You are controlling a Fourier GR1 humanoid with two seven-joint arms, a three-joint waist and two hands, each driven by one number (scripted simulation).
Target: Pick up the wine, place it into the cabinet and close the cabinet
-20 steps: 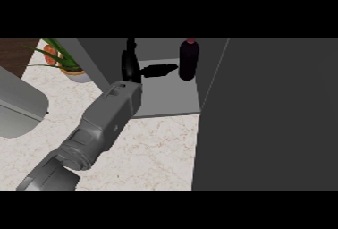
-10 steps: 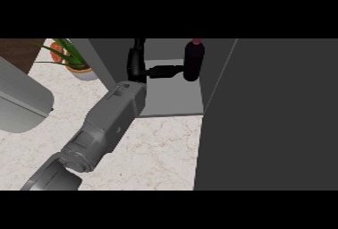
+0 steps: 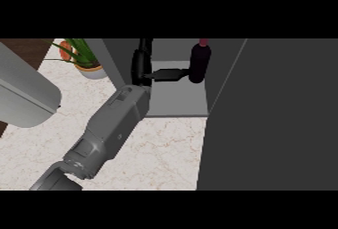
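Observation:
The wine bottle (image 3: 200,62), dark with a reddish cap, stands upright inside the open cabinet (image 3: 177,103) at the back right of its grey floor. My left hand (image 3: 141,67) is inside the cabinet too, just left of the bottle. Its fingers (image 3: 143,48) point straight away from me. The thumb (image 3: 168,74) sticks out to the right and its tip reaches the bottle's lower side. Nothing is curled round the bottle, so the hand is open. The grey forearm (image 3: 112,127) runs in from the lower left. My right hand is not in view.
The cabinet's dark door (image 3: 277,116) stands open and fills the right half of the view. A potted plant (image 3: 82,58) sits on the marble counter (image 3: 165,152) left of the cabinet. A large grey rounded body (image 3: 23,94) lies at the left edge.
The thumb stood a little apart from the bottle one second ago and now reaches its side. The cabinet, plant and bottle have all shifted right in the view.

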